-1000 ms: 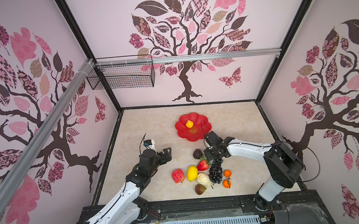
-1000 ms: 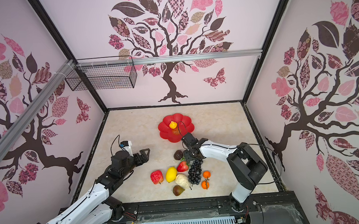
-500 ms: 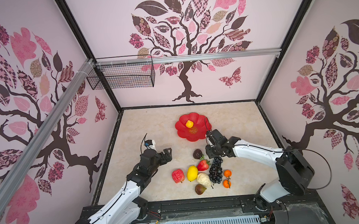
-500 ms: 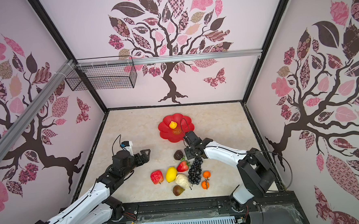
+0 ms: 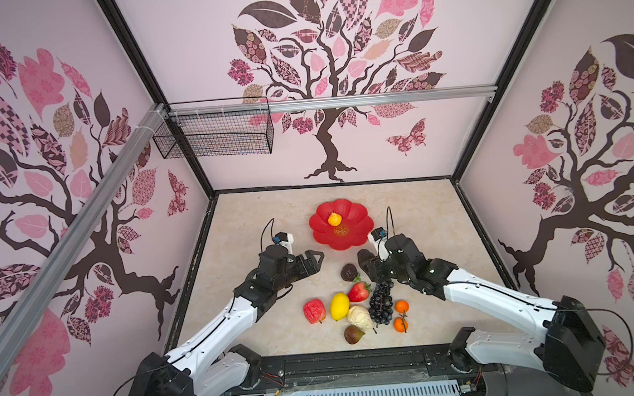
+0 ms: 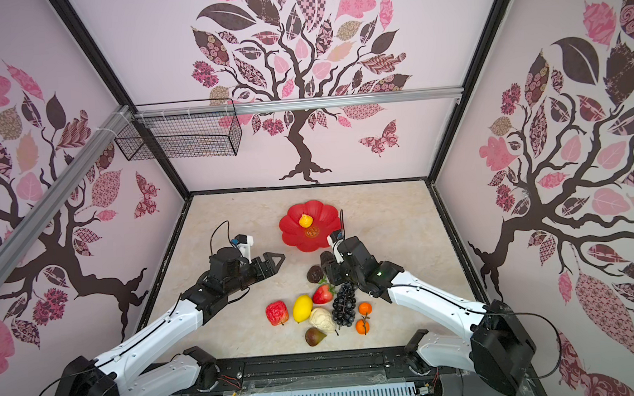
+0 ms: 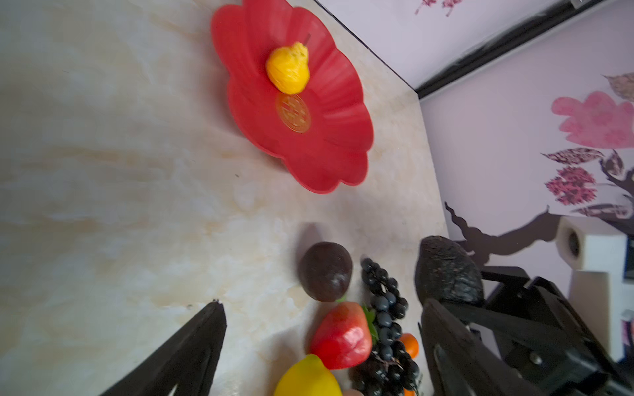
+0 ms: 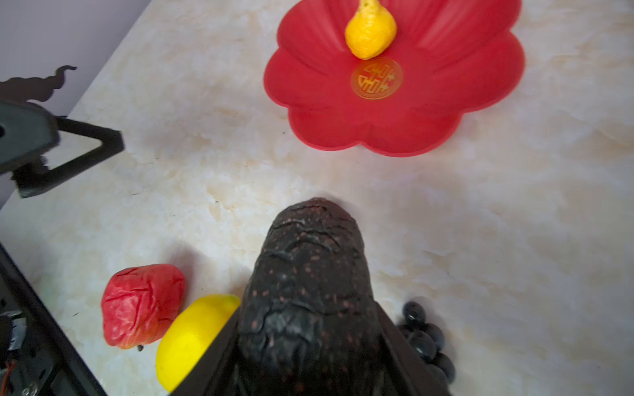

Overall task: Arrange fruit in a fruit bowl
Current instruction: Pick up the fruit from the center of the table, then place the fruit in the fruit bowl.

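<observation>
The red flower-shaped fruit bowl [image 5: 358, 237] [image 6: 291, 230] stands at the table's middle back with a yellow pear [image 5: 334, 219] in it. My right gripper [image 5: 367, 264] [image 8: 307, 312] is shut on a dark avocado [image 5: 364, 256] [image 8: 308, 274], held above the table just short of the bowl's near right rim. My left gripper [image 5: 313, 260] [image 7: 320, 305] hangs open and holds nothing, left of a dark round fruit [image 5: 348, 271]. On the table lie a strawberry [image 5: 358, 292], grapes [image 5: 381, 303], lemon [image 5: 339, 305], apple [image 5: 314, 311], a cream knobbly piece [image 5: 359, 317], a fig [image 5: 353, 334] and two oranges [image 5: 402, 306].
A black wire basket [image 5: 215, 137] hangs high on the back left rail. Black frame edges [image 5: 199, 257] border the table on all sides. Bare marble lies left of the bowl [image 5: 257, 217] and right of it [image 5: 420, 216].
The right arm's elbow has swung back toward the near right corner, and its wrist has risen with the avocado still held. The left arm has moved right and slightly up.
</observation>
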Available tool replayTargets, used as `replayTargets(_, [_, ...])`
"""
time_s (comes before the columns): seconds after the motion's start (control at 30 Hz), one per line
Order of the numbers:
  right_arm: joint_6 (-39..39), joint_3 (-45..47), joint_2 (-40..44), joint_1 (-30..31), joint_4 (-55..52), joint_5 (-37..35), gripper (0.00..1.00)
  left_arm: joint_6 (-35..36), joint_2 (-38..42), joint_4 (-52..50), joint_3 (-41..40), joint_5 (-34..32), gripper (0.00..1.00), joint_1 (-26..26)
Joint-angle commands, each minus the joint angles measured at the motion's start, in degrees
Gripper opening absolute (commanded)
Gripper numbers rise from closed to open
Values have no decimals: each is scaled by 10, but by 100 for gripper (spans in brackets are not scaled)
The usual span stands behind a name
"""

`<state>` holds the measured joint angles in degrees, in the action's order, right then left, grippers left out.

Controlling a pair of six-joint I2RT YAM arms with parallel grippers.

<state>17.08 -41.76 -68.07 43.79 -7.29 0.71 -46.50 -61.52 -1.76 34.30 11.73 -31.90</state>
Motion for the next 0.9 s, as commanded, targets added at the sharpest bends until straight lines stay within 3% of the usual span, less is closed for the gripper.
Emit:
replayTargets(0.0, [-4,9,17,34,79,-6,54,-41,-15,57,31,43,92,-23])
replayTargets(0.23, [0,66,41,42,173,6,49,-83,-37,104,34,78,92,-33])
replayTargets(0.6, [-8,90,47,49,222,3,48,-102,-67,103,60,77,92,-71])
replayTargets(0.87, [-11,89,41,60,236,-6,47,-109,-100,106,77,93,84,-90])
